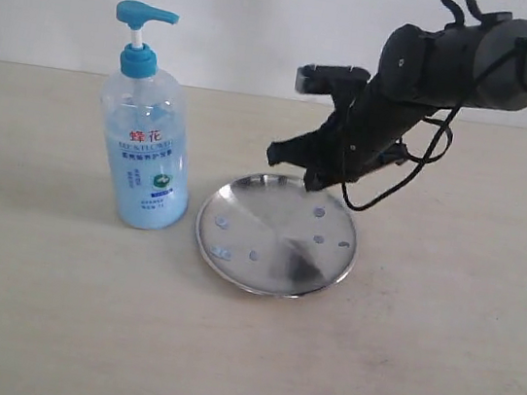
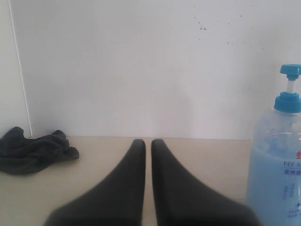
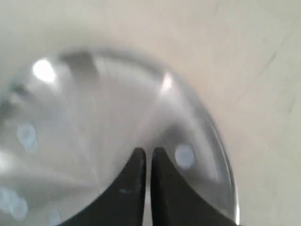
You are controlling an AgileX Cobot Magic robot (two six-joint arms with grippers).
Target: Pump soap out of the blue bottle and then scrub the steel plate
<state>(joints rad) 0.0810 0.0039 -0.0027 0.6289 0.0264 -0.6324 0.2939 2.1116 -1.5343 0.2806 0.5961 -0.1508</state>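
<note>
The blue bottle (image 1: 151,157) stands upright on the table, left of the steel plate (image 1: 276,236), with its pump head (image 1: 144,14) up. Small bluish soap droplets (image 1: 319,240) dot the plate. My right gripper (image 1: 315,179) hangs over the plate's far rim. In the right wrist view it (image 3: 148,151) is shut with nothing in it, just above the plate (image 3: 108,117), beside a soap droplet (image 3: 184,155). My left gripper (image 2: 148,143) is shut and empty, well above the table, and the bottle (image 2: 277,169) stands off to one side of it. The exterior view does not show the left gripper.
A dark crumpled cloth (image 2: 33,150) lies on the table by the wall, seen only in the left wrist view. A white wall (image 1: 269,21) runs behind the table. The right arm (image 1: 460,58) and its cable reach in from the upper right.
</note>
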